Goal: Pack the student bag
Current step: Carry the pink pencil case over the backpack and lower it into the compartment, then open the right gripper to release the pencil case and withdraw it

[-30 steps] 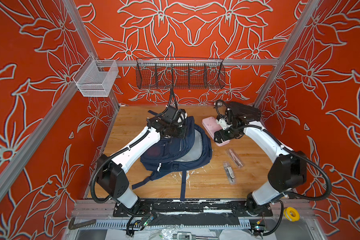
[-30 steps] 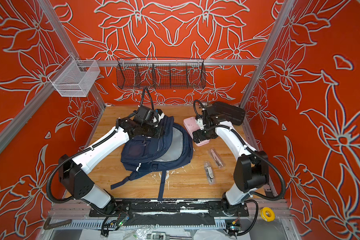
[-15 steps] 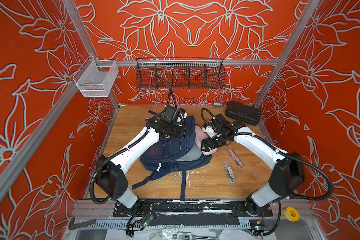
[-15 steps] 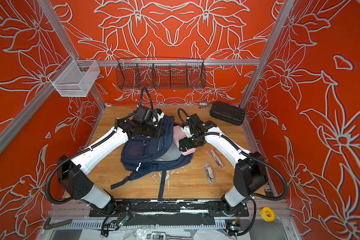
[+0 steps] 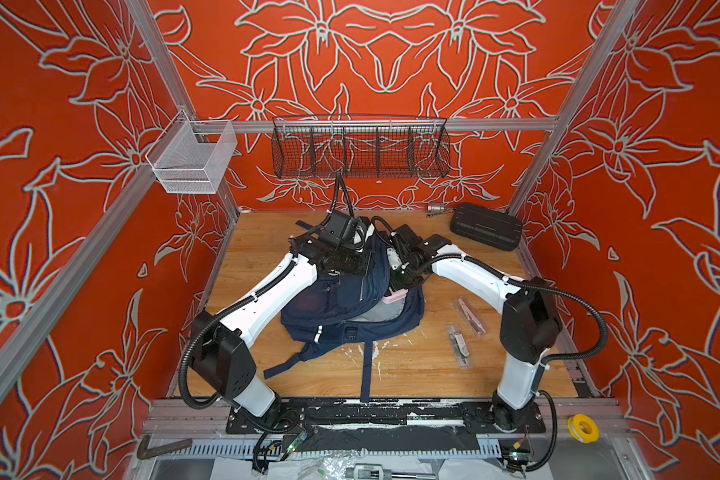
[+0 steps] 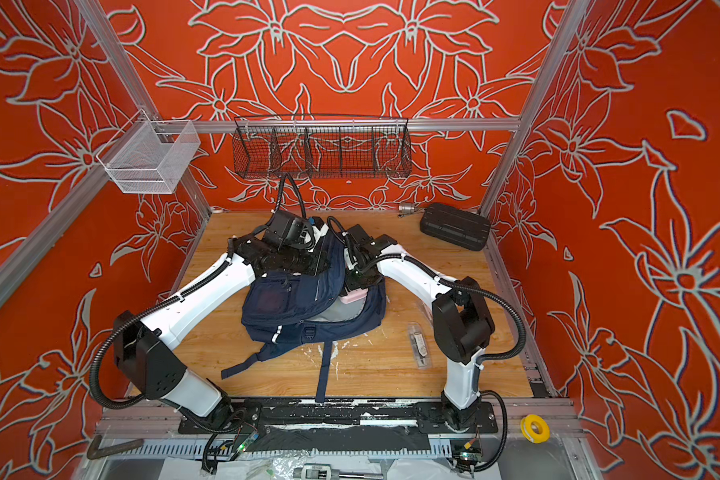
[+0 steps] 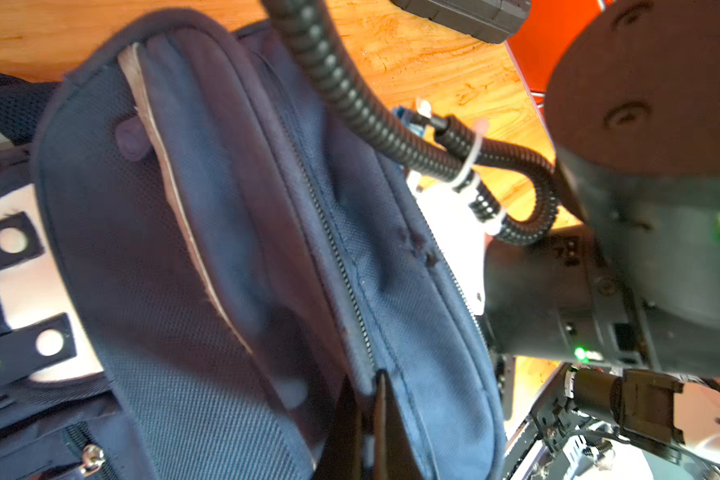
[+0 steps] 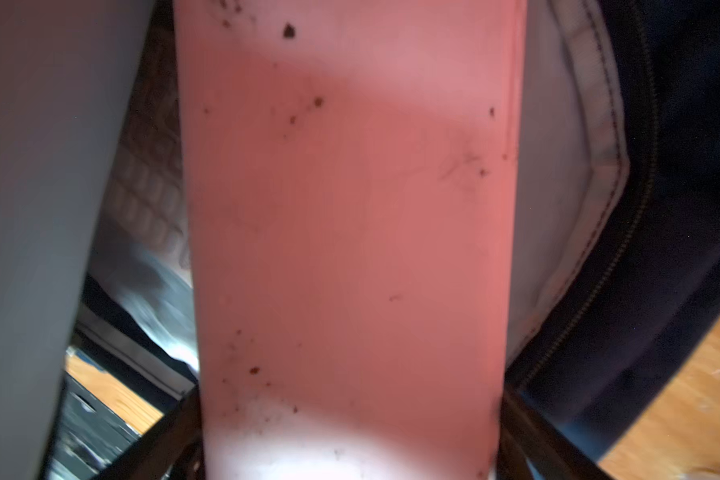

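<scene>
The navy student bag point(image 5: 341, 307) point(image 6: 304, 303) lies mid-table in both top views with its main compartment gaping and grey lining showing. My left gripper point(image 5: 364, 266) point(image 7: 368, 428) is shut on the bag's upper zip edge and holds that flap raised. My right gripper point(image 5: 400, 286) point(image 8: 350, 436) is shut on a pink case point(image 8: 350, 228), one dark finger on each side of it. The case's tip point(image 5: 393, 297) point(image 6: 353, 296) pokes into the bag's mouth, between grey lining and navy rim.
A black ribbed hard case point(image 5: 486, 226) lies at the back right, beside a small metal piece point(image 5: 435, 208). Two clear packets point(image 5: 468, 316) point(image 5: 458, 347) lie right of the bag. A black wire basket point(image 5: 360, 147) and a white mesh basket point(image 5: 192, 160) hang on the rails.
My right arm has carried the pink case from the back right across to the bag's opening and lowered it in. The left gripper has kept its hold in place.
</scene>
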Robot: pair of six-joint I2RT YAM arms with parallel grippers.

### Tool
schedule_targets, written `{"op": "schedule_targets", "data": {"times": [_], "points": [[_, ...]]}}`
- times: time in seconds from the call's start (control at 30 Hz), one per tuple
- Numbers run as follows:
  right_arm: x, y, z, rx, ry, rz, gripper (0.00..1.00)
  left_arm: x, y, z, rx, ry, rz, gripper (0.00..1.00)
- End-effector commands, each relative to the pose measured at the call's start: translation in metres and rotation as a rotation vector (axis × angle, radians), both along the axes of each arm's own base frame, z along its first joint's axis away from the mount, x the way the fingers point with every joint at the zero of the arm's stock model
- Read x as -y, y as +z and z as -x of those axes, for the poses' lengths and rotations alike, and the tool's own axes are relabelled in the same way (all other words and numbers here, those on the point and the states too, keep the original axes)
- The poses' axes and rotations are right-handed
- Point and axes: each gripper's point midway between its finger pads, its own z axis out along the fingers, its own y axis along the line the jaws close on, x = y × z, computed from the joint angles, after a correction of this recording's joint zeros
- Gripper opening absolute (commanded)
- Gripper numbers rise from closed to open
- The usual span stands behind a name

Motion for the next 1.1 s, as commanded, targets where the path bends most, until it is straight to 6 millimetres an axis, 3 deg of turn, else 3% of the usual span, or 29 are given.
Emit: {"op": "schedule_targets", "data": {"times": [0.0, 0.03, 0.17, 0.47, 0.6, 0.93, 1.07], "points": [[-0.025, -0.001, -0.007, 0.001, -0.117, -0.073, 0.89, 0.019, 0.040, -0.002, 0.120, -0.070, 0.118, 0.00], [-0.029, -0.004, -0.006, -0.006, -0.132, -0.083, 0.97, 0.019, 0.040, -0.002, 0.120, -0.069, 0.123, 0.00], [-0.034, -0.004, -0.006, -0.015, -0.143, -0.109, 0.97, 0.018, 0.039, -0.003, 0.123, -0.057, 0.126, 0.00], [-0.010, 0.001, 0.000, 0.017, -0.149, -0.020, 0.97, 0.010, 0.043, -0.006, 0.139, -0.027, 0.132, 0.00], [-0.003, 0.017, 0.001, 0.104, -0.118, -0.040, 0.97, 0.003, 0.047, -0.007, 0.146, -0.002, 0.153, 0.00], [0.034, 0.029, 0.006, 0.328, 0.104, 0.093, 0.95, 0.004, 0.044, -0.007, 0.114, -0.001, 0.202, 0.00], [0.071, 0.032, 0.003, 0.441, 0.142, 0.235, 0.96, 0.008, 0.046, -0.007, 0.106, -0.011, 0.228, 0.00]]}}
